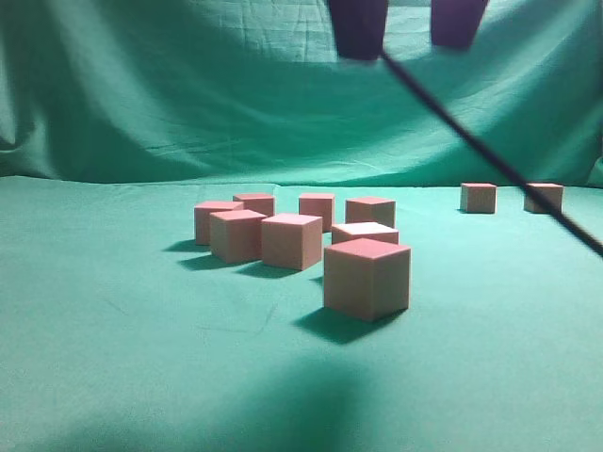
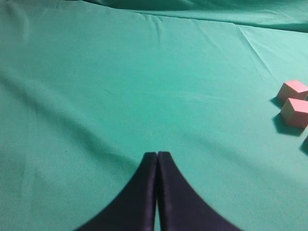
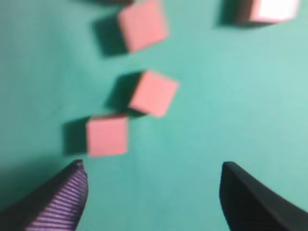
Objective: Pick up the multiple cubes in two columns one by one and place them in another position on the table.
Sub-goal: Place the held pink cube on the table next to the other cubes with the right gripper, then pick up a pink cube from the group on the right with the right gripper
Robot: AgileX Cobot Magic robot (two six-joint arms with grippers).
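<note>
Several pinkish-red cubes stand clustered mid-table in the exterior view, the nearest one [image 1: 367, 276] largest in view. Two more cubes [image 1: 479, 197] [image 1: 544, 197] sit apart at the far right. My right gripper [image 1: 408, 26] hangs open and empty high above the cluster. In the right wrist view it [image 3: 153, 168] is open over bare cloth, with one cube [image 3: 107, 135] just beyond its left finger and others [image 3: 154, 93] [image 3: 143, 24] farther on. My left gripper [image 2: 157, 155] is shut and empty over bare green table [image 2: 120, 86]; two cubes [image 2: 292, 89] [image 2: 295, 111] lie at its far right.
A dark cable [image 1: 490, 155] runs diagonally from the right gripper down to the right edge. A draped green cloth backdrop [image 1: 188, 85] rises behind the table. My left gripper does not show in the exterior view.
</note>
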